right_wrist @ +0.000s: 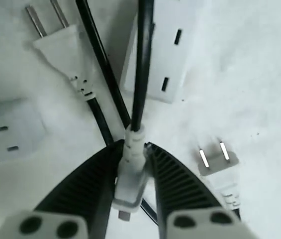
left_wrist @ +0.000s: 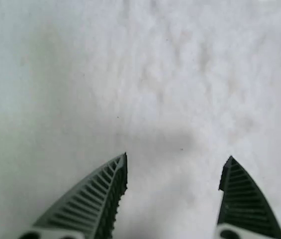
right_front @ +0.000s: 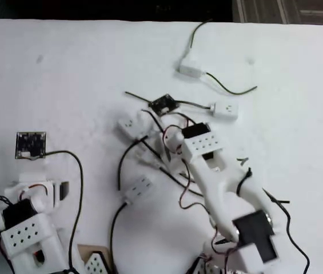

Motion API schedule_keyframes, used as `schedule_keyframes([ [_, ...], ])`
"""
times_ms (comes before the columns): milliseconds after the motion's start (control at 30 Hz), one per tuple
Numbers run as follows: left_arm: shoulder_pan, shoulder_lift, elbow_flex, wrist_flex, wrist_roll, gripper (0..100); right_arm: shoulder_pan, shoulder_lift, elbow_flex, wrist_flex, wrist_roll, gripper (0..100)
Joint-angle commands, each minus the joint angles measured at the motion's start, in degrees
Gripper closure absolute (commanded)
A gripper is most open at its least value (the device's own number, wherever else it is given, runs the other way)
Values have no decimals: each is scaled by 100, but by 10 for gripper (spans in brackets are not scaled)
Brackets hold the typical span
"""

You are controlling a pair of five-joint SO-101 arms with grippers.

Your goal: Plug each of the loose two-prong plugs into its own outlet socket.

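Messy white tabletop (right_front: 64, 68). The left tool (left_wrist: 176, 157) hangs just above a bare patch of it, fingers spread wide apart. The right tool (right_wrist: 134, 149) is clamped on a white plug (right_wrist: 129, 186), with its black cord (right_wrist: 142, 59) running ahead across an outlet socket (right_wrist: 167, 45) just past the tips. A loose plug (right_wrist: 217, 159) lies right beside one finger.

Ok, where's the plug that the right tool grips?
Right wrist view: the gripped plug is clamped in the right tool, its black cord crossing a white outlet block, a loose plug beside it.
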Motion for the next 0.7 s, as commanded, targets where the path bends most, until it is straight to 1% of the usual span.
schedule_keyframes([
  [0, -22, -101, -26, -79, -53, 702, -48, 365, -97, -57, 9, 880],
  [133, -22, -101, -26, -79, -53, 702, -4, 629, -255, -48, 9, 869],
  [333, -22, -101, -26, -79, -53, 702, -4, 479, -316, -13, 9, 870],
  [500, -22, -101, -26, -79, -53, 702, 4, 207, -316, -13, 9, 920],
  [667, -22, -101, -26, -79, -53, 702, 4, 163, -316, -13, 26, 921],
])
